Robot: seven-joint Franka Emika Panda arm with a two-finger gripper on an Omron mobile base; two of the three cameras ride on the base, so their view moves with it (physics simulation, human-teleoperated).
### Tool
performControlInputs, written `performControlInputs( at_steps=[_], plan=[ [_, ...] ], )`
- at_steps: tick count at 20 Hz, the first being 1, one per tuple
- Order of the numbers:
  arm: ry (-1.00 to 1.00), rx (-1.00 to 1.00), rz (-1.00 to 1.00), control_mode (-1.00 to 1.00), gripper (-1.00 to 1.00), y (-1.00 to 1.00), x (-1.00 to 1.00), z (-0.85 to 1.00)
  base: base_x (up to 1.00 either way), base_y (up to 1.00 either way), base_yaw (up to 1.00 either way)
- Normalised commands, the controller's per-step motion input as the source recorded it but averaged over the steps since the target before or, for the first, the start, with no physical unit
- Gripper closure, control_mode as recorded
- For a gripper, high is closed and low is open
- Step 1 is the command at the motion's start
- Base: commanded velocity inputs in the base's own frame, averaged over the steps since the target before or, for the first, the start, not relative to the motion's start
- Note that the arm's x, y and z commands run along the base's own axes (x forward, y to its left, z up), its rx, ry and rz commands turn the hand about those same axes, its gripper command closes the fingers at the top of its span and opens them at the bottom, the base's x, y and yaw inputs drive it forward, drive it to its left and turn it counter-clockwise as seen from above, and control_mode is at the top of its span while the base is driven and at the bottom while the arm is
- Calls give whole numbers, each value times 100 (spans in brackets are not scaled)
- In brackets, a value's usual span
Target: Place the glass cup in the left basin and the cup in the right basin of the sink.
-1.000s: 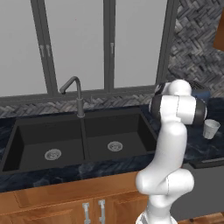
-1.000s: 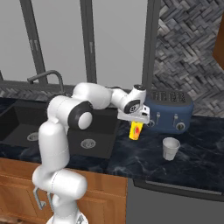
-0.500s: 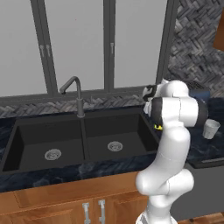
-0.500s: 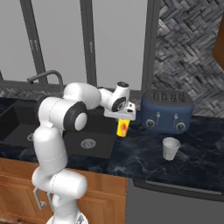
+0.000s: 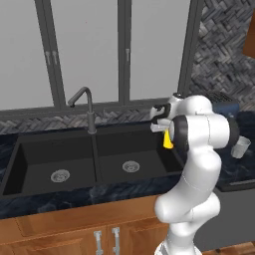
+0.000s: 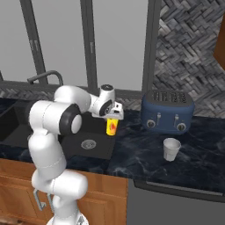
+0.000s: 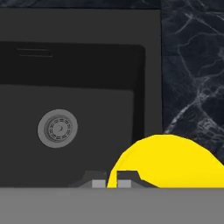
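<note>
My gripper [image 6: 112,115] is shut on the rim of the yellow cup [image 6: 111,127], which hangs upright in the air over the right-hand edge of the right basin [image 5: 144,151]. The hand view has the cup [image 7: 166,162] at the bottom, above the basin floor [image 7: 100,113] and to the right of its silver drain [image 7: 57,128]; my gripper [image 7: 107,180] sits at the cup's left side. From the left base view the cup [image 5: 168,141] peeks out under the gripper [image 5: 162,127]. The left basin [image 5: 40,160] holds nothing. The glass cup [image 6: 171,149] stands on the dark counter to the right.
A grey gooseneck tap [image 5: 87,108] rises behind the sink's centre divider. A blue toaster [image 6: 168,111] stands against the back wall on the marbled counter [image 7: 192,65], behind the glass cup [image 5: 242,147]. Windows run behind the sink.
The gripper has carried the yellow cup leftward, from above the counter near the toaster to above the right basin's edge. The glass cup has stayed put.
</note>
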Motion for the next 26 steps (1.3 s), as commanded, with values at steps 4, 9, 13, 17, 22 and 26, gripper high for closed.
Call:
performControlInputs(
  at_steps=[4, 9, 13, 17, 22, 26],
  plan=[
    [-12, 0, 0, -100, 100, 45, 0, -13, 0, 0, 0],
    [-13, 0, -1, -100, 100, 44, 0, -18, 0, 0, 0],
    [-9, 0, 0, -100, 100, 42, 0, -32, 0, 0, 0],
    [-4, 0, 0, -100, 100, 35, 0, -36, 0, 0, 0],
    [-3, 0, 0, -100, 100, 26, 0, -31, 0, 0, 0],
    [-7, 0, -1, -100, 100, 25, 0, -29, 0, 0, 0]
  ],
)
